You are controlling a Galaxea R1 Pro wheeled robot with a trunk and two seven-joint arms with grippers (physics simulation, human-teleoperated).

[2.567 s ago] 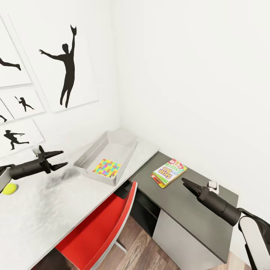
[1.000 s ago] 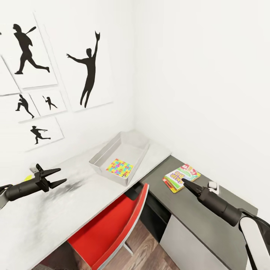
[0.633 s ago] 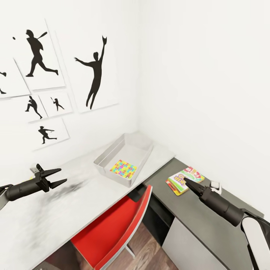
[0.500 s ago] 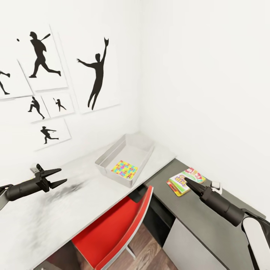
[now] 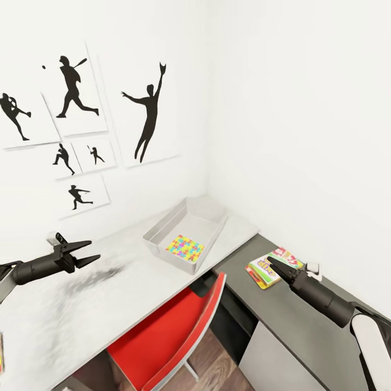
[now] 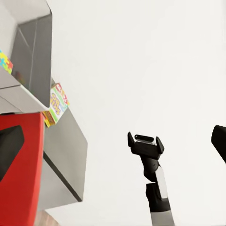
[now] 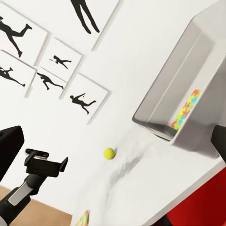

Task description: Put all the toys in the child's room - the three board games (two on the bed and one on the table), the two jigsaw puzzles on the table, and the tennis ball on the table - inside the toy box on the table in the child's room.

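White walls with black sports pictures (image 5: 146, 117), and a pale table (image 5: 108, 293) below. One jigsaw puzzle (image 5: 185, 247) already down in the toy box (image 5: 163, 231). Still out: a board game (image 5: 271, 266) on the dark desk part, the tennis ball (image 7: 109, 153) on the table top, and a corner of another bright puzzle (image 7: 82, 219) at the table edge. No sight of the bed toys. Left gripper (image 5: 87, 253) spread open over the table, holding nothing. Right gripper (image 5: 274, 265) well away from the board game, nothing in it; open or closed, hard to tell.
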